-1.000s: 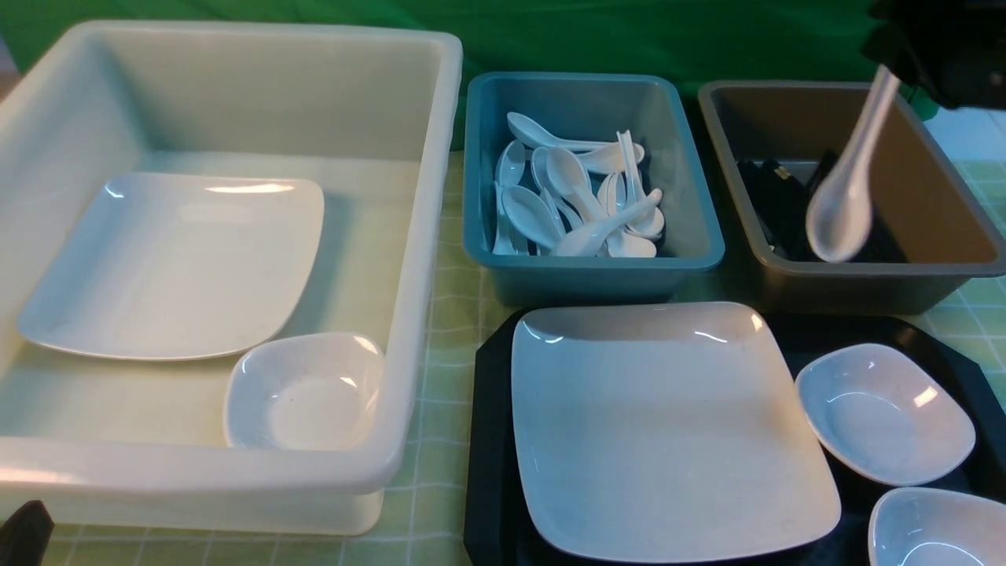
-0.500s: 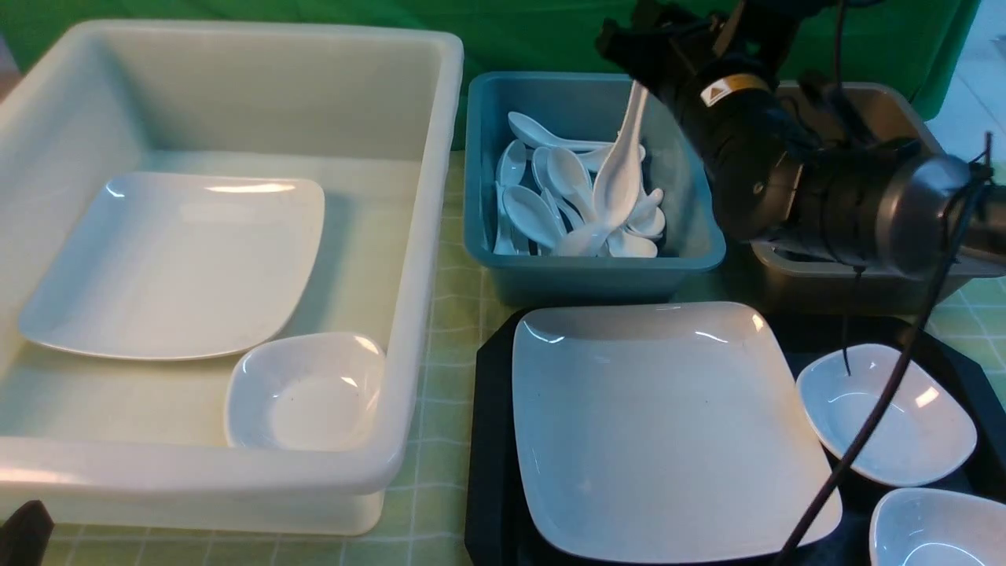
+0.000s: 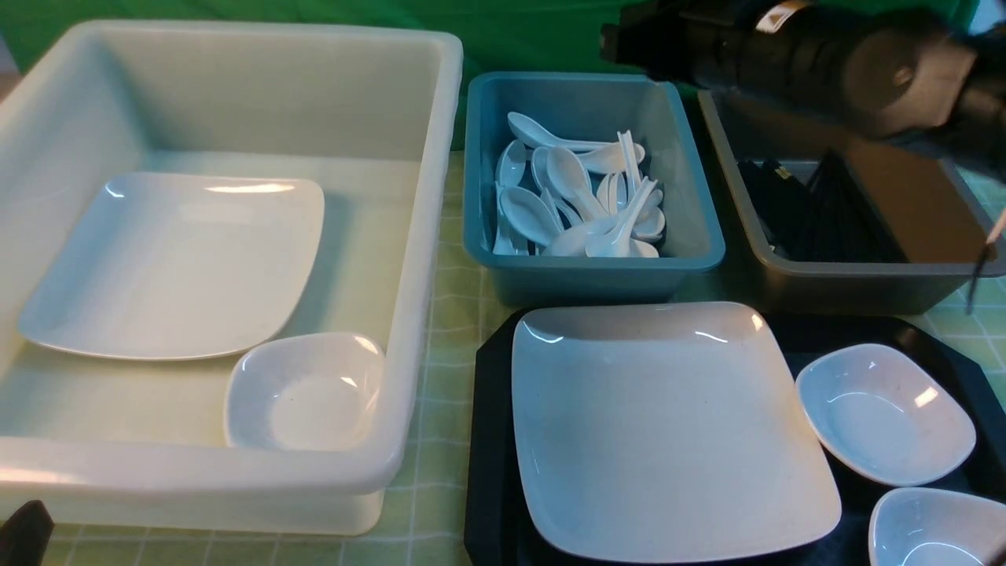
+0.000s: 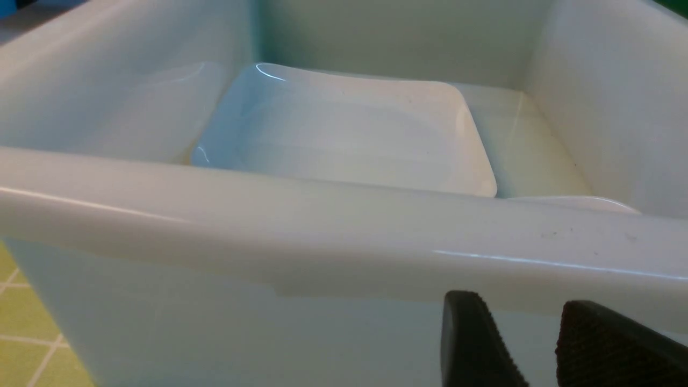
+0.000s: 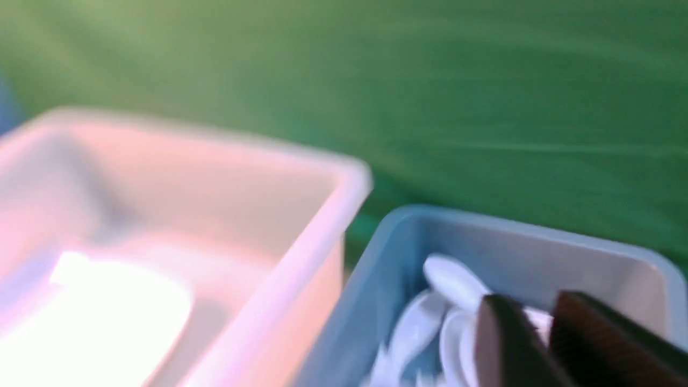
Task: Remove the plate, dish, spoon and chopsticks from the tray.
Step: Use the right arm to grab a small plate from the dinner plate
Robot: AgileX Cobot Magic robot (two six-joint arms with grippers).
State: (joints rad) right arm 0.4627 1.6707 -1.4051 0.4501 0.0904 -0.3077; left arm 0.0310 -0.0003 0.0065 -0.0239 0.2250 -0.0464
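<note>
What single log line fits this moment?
tray: plate, two small dishes | blue tub: spoons | right arm: above blue tub | left jaws: apart, empty, by white tub

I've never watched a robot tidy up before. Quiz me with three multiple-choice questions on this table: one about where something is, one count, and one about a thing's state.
1. Where do the spoons lie? A in the brown tub; B in the blue tub; C on the tablecloth.
2. How many pieces lie in the white tub? A none; B two; C five.
3. How is the plate on the tray? A flat and untouched; B gripped by fingers; C standing on edge.

Answers:
1 B: the white spoons are heaped inside the blue walls.
2 B: it holds one wide plate and one small dish.
3 A: it rests level on the tray with no fingers near it.
</note>
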